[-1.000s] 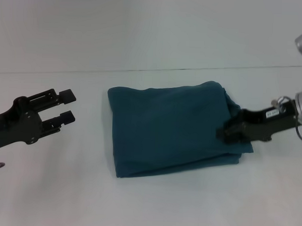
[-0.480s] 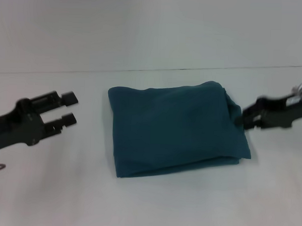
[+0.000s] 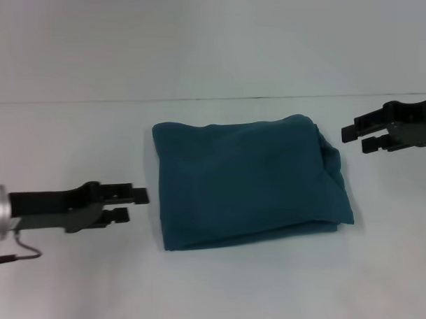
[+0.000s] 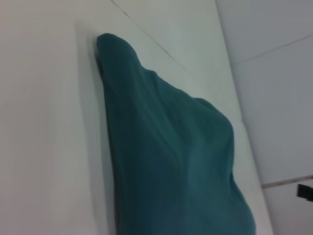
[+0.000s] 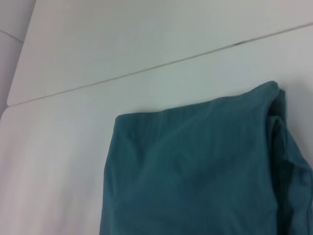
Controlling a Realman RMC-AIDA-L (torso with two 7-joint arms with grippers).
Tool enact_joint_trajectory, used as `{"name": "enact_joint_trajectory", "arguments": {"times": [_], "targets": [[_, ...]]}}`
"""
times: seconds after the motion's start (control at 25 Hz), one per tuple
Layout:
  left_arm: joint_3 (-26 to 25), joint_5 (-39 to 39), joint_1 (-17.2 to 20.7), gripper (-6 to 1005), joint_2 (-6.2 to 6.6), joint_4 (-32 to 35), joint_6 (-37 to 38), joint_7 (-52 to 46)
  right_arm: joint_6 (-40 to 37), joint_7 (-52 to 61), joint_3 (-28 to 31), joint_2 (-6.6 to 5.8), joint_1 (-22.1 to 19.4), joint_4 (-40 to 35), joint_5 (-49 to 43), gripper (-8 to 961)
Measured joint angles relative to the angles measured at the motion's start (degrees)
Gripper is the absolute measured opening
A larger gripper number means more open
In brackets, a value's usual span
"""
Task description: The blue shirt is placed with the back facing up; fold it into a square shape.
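Left claw [image 3: 133,204] sits low at the lower left of the head view, fingers parted with a wide gap, empty, just beside the near-left edge of the blue shirt [image 3: 247,180] but not touching it. Over at the upper right of the frame we've got the right claw [image 3: 361,136], fingers spread too, holding nothing, hanging apart from the shirt's right side.

And the shirt itself? It lies mid-frame on the white worktop [image 3: 216,54], folded into a compact, roughly square bundle. We'd judge the folding essentially done: four sides, layers stacked. What's left looks like tidying at most, since the right edge bunches up and the near edge shows layers peeking out.

Now the views. Our right wrist camera gives us that bunched side up close, with a rolled ridge of cloth on the blue shirt [image 5: 195,166] that the head view only hints at. Our left wrist camera looks along the blue shirt [image 4: 171,147], showing its soft humped thickness, which the head view flattens out.
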Motion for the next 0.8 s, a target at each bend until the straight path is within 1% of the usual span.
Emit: {"name": "enact_joint_trajectory", "arguments": {"times": [0.04,0.16,0.24,0.36,0.4,0.48,0.6,0.72,0.8], "targets": [[0.25,0.43,-0.63,700,-0.31,-0.20,-1.01,-0.15,0.00,0.00,0.15,-0.14,0.02,-0.01,0.00,332],[1.35,2.52,-2.80,702,-0.91,-1.12,-5.33,-0.72,-0.35,0.00,0.53,-0.55,0.03,-0.03,0.02,588],[2.95,4.38,-4.80,703,-0.93,-2.80,-8.80,-0.70,-0.57,0.00,0.53,-0.73,0.03,-0.04,0.02,683],[4.92,5.77,-7.00,704,-0.91,-5.01,-12.13,-0.18,-0.69,0.00,0.55,-0.89,-0.10,-0.06,0.02,826],[5.59,6.07,-8.01,705,-0.98,-5.84,-13.63,0.01,-0.69,0.00,0.62,-0.95,-0.16,-0.07,0.01,830],[5.81,6.12,-8.61,705,-1.03,-6.11,-14.73,0.01,-0.72,0.00,0.82,-1.00,-0.24,-0.08,0.02,839],[5.93,6.16,-9.34,763,-1.15,-6.73,-16.37,-0.23,-0.78,0.00,1.32,-1.05,-0.34,-0.09,0.01,852],[5.88,6.01,-10.27,822,-1.23,-8.71,-18.34,-0.26,-0.80,0.00,1.92,-1.09,-0.48,-0.10,0.01,852],[5.98,6.02,-11.06,836,-1.23,-10.43,-19.87,-0.27,-0.80,0.00,2.17,-1.10,-0.55,-0.10,0.01,852]]}}
